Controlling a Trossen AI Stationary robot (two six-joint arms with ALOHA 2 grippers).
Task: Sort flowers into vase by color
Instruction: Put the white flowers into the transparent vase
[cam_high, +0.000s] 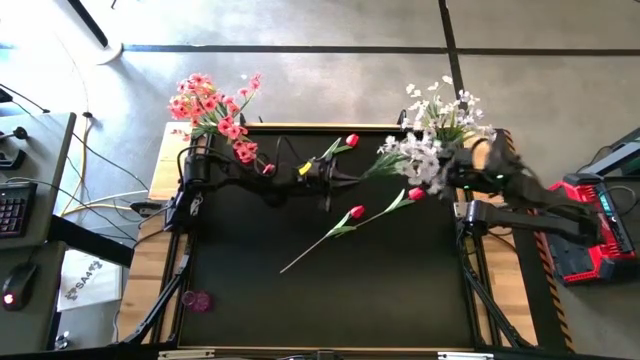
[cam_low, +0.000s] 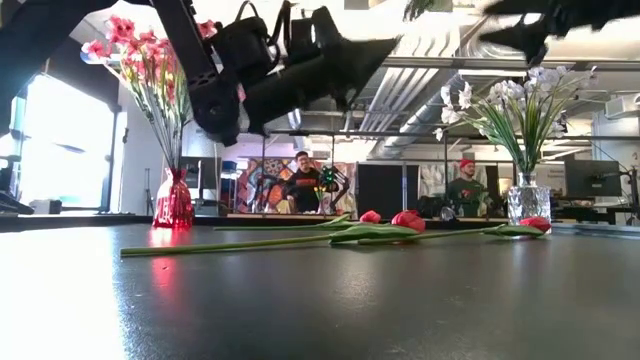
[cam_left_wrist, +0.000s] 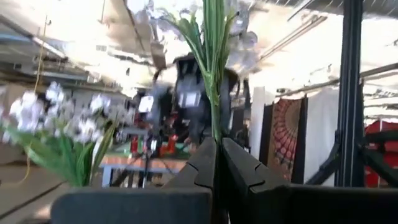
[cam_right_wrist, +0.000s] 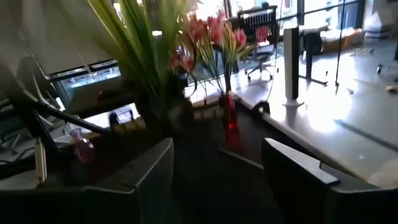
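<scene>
My left gripper (cam_high: 345, 177) reaches over the table's far middle, shut on a white flower spray (cam_high: 412, 158) whose blossoms point toward the table's right. A clear vase (cam_low: 527, 200) at the far right corner holds white flowers (cam_high: 440, 108). In a red vase (cam_low: 172, 202) at the far left corner stand pink flowers (cam_high: 212, 108). Three red tulips lie flat on the black tabletop: one near the far edge (cam_high: 351, 141), one in the middle (cam_high: 357, 212), one right of it (cam_high: 416, 194). My right gripper (cam_right_wrist: 217, 171) hangs open at the table's right, beside the white blossoms. My left gripper pinches the white spray's green stems (cam_left_wrist: 215, 127) between its two fingers, below the leaves. The fingers come from the table's left, slanting upward, and lie along the stems. The spray sticks out past the fingertips, blossoms (cam_left_wrist: 239, 40) at its free end, lifted clear of the table.
The black tabletop (cam_high: 400, 290) has a wooden frame around it. A small pink object (cam_high: 197, 300) lies at the near left corner. A desk with a keyboard and mouse (cam_high: 15, 285) stands left of the table. Two people (cam_low: 305, 185) sit in the room beyond.
</scene>
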